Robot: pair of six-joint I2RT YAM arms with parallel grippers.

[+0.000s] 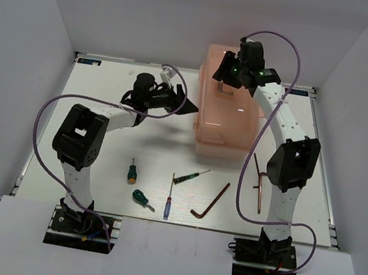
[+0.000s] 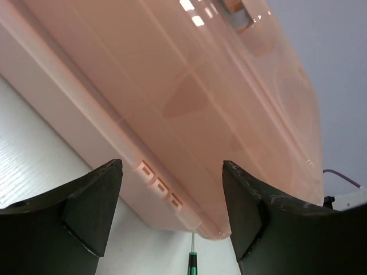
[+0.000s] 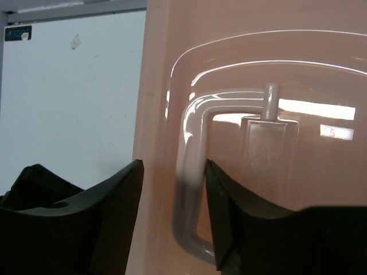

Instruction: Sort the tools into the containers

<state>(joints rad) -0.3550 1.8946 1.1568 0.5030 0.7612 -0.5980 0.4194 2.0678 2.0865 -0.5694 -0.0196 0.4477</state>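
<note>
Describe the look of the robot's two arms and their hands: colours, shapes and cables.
The left arm and right arm are white links with boxy black joint housings. A thin purple cable loops beside each. The left hand and right hand each have two matte black, wedge-shaped fingers.

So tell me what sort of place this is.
Probably a robot lab test cell, not a real workshop. Plain white walls box in a white table. A left arm and a right arm are bolted at its near edge. A salmon-pink toolbox and loose screwdrivers look staged.
</note>
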